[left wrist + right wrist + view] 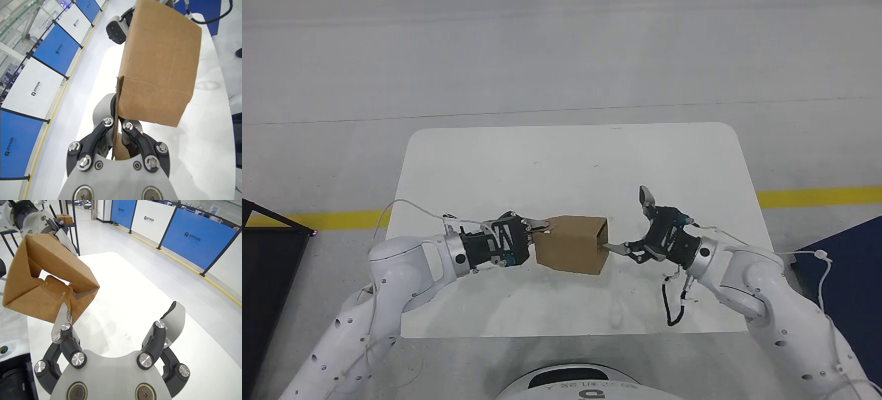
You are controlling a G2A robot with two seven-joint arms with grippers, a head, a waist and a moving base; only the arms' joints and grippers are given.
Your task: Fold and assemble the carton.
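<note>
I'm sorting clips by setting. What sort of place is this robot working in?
Likely a factory hall or robot test floor: blue and white partition panels fence the area, and a yellow line marks the wide pale floor by the white table.

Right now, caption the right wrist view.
Open right gripper, one finger against half-folded end flaps of the brown cardboard carton.

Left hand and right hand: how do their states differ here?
Left hand is shut on a carton flap; right hand is open. Left hand grips one end; right hand has one finger at the opposite end's flaps. Both are at the carton.
</note>
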